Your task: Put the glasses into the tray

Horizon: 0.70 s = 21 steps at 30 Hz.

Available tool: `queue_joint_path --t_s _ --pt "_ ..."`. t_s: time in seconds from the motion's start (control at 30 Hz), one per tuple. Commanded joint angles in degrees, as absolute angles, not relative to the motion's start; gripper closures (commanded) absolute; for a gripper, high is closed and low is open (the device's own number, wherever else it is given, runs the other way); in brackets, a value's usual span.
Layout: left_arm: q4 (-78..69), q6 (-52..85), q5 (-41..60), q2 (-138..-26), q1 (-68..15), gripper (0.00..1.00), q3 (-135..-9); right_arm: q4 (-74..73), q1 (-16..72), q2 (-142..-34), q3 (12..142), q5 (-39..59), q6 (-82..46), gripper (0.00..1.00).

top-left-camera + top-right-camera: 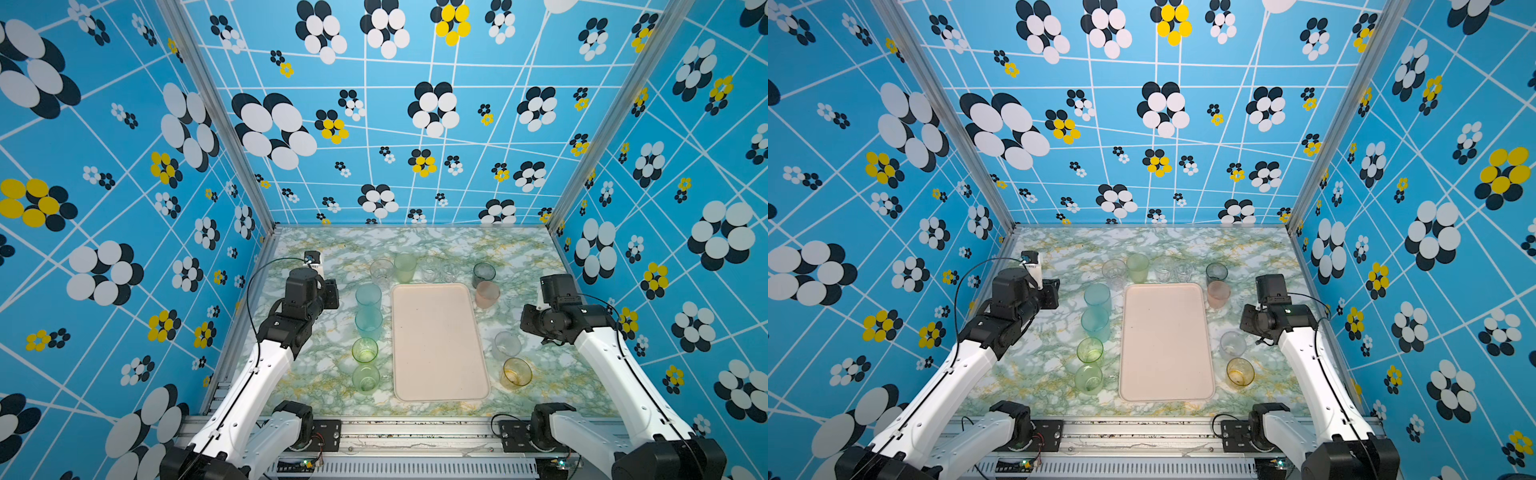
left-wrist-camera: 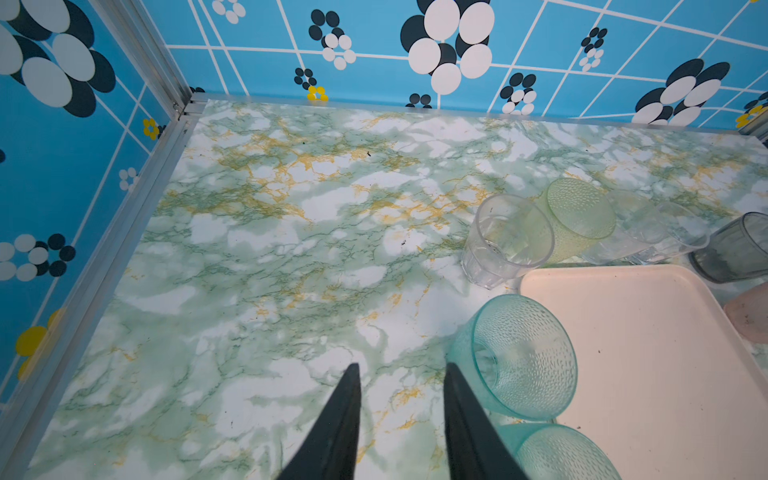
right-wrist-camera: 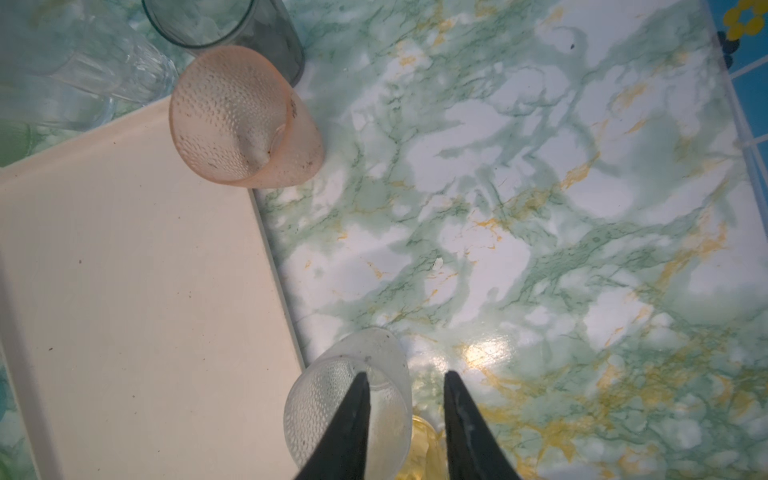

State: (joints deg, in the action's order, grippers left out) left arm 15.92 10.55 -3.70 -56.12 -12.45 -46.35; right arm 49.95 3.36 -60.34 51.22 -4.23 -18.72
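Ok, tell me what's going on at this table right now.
The glasses are meant to go into the cream-pink tray, which holds none yet; all the tumblers sit on the marble-pattern table around it. The left gripper is open over bare table beside a teal tumbler. The right gripper is open too, close to a clear dimpled tumbler by the tray's edge. Neither holds anything.
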Motion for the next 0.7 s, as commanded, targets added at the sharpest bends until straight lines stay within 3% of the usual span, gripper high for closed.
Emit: queue_joint_path --t_s 0.0,0.67 --pt "17.7 11.0 -1.7 -57.0 -12.4 0.68 -48.1 53.7 3.6 -59.7 50.1 -0.9 -19.6 0.7" --pt "15.8 11.6 3.1 -59.6 -8.8 0.7 -46.8 54.6 3.7 -66.5 49.5 -0.7 -20.0 0.72"
